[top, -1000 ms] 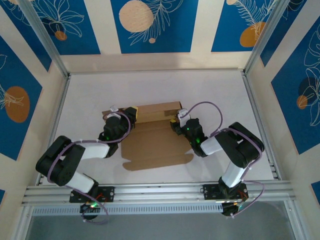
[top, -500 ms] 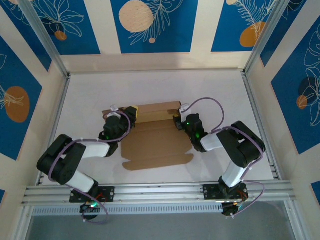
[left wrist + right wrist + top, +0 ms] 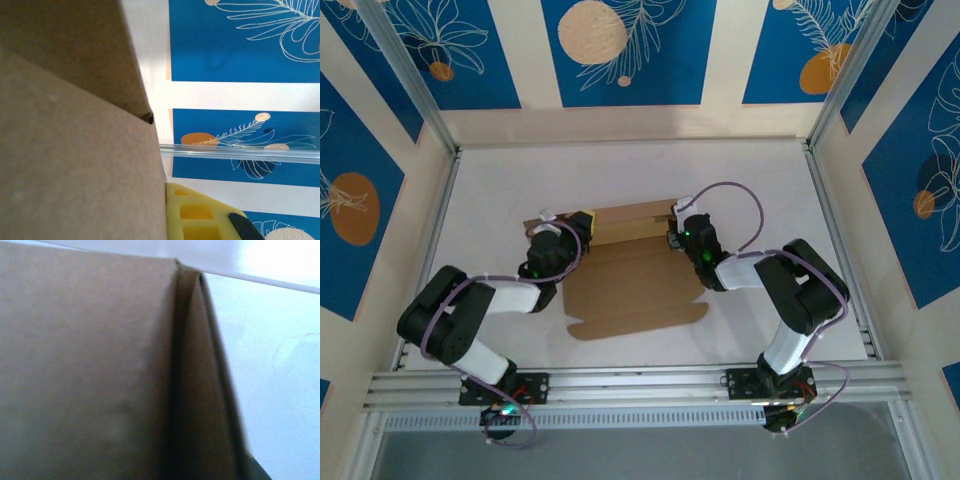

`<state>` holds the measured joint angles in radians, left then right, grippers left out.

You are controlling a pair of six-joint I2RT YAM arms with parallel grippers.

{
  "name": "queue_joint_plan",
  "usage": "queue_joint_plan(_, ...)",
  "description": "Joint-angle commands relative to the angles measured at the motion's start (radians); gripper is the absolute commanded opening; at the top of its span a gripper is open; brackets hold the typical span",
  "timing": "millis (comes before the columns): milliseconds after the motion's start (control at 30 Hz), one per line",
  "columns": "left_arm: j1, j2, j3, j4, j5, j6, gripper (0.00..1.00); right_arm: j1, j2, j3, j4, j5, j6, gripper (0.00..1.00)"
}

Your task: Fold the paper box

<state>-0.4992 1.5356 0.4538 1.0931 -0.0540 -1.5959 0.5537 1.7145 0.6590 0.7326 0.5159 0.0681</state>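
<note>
Left end effector (image 3: 578,224), closed together on the left end of the raised far wall, apparently to steady that fold; the paper box (image 3: 635,290) lies mid-surface (image 3: 620,170) between both arms, long axis left-right, flat panel and tabs pointing near; right end effector (image 3: 676,232) meets the wall's right end, its opening impossible to tell.

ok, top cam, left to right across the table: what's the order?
left arm elbow → left hand → paper box → right hand → right arm elbow
</note>
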Motion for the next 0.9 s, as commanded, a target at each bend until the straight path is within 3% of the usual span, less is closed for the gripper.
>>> queue_joint_plan(0, 0.002, 0.001, 0.004, -0.058, 0.06, 0.016, 0.0, 0.033, 0.052, 0.05, -0.047, 0.119, -0.044, 0.0)
queue_joint_plan(400, -0.005, -0.019, 0.001, -0.062, 0.059, -0.002, 0.0, 0.097, 0.159, 0.156, -0.064, 0.498, -0.023, 0.0)
queue_joint_plan(700, -0.02, -0.015, 0.005, -0.056, 0.057, -0.006, 0.0, 0.138, 0.191, 0.251, -0.202, 0.592, 0.089, 0.0)
queue_joint_plan(867, -0.028, -0.01, 0.005, -0.052, 0.054, -0.008, 0.0, 0.138, 0.194, 0.289, -0.349, 0.615, 0.247, 0.0)
